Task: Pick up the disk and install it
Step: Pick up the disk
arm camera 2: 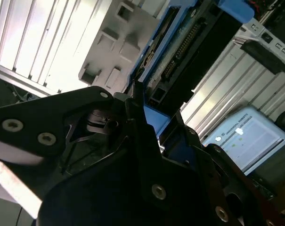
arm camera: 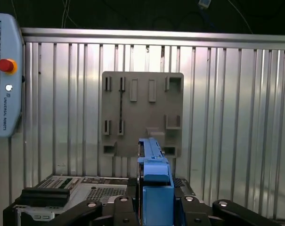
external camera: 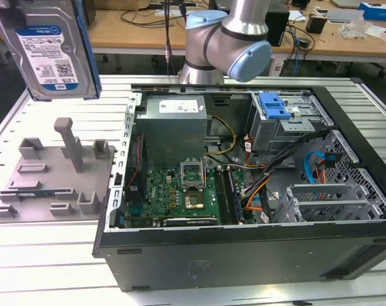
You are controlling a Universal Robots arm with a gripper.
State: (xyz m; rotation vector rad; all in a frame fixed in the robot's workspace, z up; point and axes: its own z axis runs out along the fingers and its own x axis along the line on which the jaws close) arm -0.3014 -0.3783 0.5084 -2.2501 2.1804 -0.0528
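Blue-edged disk (arm camera: pixel 154 165) sits clamped edge-on between the fingers of the hand (arm camera: pixel 155 206).

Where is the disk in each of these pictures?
Exterior view: the disk hangs high at the exterior view's left, above the grey holder plate.
First wrist view: the disk is edge-on, in front of the grey holder plate.
Second wrist view: the disk shows its connector edge, beside the grey holder plate.
Shared landmark: the grey holder plate.
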